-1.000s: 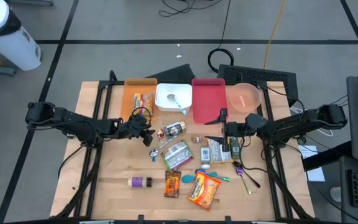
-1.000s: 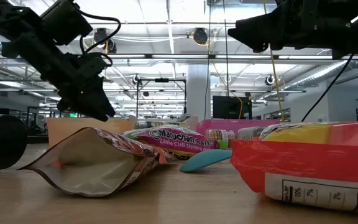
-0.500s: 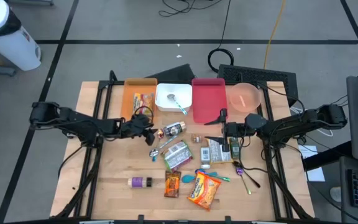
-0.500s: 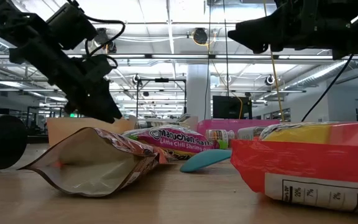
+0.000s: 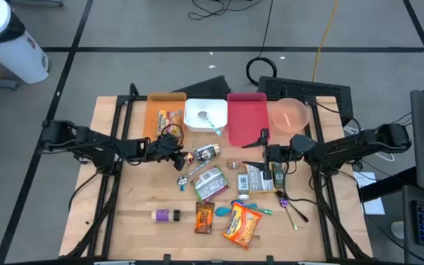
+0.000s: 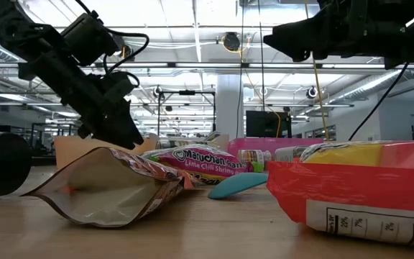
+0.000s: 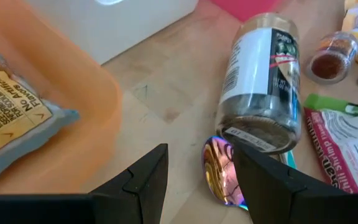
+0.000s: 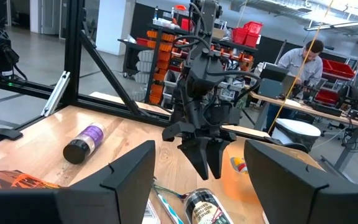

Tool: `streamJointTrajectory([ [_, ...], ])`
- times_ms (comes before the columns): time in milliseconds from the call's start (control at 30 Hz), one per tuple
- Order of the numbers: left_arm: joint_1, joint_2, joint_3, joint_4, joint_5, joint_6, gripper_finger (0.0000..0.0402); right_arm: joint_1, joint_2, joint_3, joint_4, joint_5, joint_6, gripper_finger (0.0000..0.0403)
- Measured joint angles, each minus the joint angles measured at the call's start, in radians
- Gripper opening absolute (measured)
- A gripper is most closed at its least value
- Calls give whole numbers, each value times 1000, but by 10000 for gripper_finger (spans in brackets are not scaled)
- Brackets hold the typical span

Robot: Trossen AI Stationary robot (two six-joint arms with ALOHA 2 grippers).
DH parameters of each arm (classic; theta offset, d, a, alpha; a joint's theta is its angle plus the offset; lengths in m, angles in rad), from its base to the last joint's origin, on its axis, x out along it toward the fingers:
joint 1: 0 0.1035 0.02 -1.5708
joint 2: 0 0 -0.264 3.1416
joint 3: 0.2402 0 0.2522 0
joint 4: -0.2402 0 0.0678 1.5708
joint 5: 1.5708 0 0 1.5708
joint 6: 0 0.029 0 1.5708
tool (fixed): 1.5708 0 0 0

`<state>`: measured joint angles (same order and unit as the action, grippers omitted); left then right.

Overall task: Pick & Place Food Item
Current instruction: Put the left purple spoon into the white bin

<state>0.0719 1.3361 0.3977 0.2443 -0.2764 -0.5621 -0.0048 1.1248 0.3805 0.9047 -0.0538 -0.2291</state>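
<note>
Left of centre in the high view, left gripper (image 5: 177, 154) is part-open and empty beside a glass spice jar w/ white label (image 5: 207, 152); I'd worry it rolls if nudged.

Right gripper (image 5: 265, 153) idle, part-open, empty.

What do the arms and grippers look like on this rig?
Both arms are matte black, built of slim jointed links. Left arm carries looped black cables near its wrist; the left gripper has two flat, tapered black fingers. Right arm looks the same; the right gripper has broad black fingers too. No markings visible.
</note>
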Motion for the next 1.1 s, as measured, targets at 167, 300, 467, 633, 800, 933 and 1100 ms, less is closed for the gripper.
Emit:
streamJointTrajectory([
  [167,0,0,0,1,6,-1,186,-1,0,0,0,0,0,242],
  [300,-2,0,0,13,6,0,186,-1,0,0,-1,0,0,242],
  [467,-13,0,0,49,6,14,186,-8,0,0,-5,0,0,242],
  [633,-15,0,0,46,6,14,186,-10,0,0,-9,0,1,242],
  [800,-15,0,0,46,7,5,186,-10,0,0,-10,0,1,242],
  [933,-15,31,0,50,10,-7,186,-10,0,1,-12,0,1,242],
  [1100,-15,93,19,51,14,-18,186,-10,0,1,-14,0,1,242],
])
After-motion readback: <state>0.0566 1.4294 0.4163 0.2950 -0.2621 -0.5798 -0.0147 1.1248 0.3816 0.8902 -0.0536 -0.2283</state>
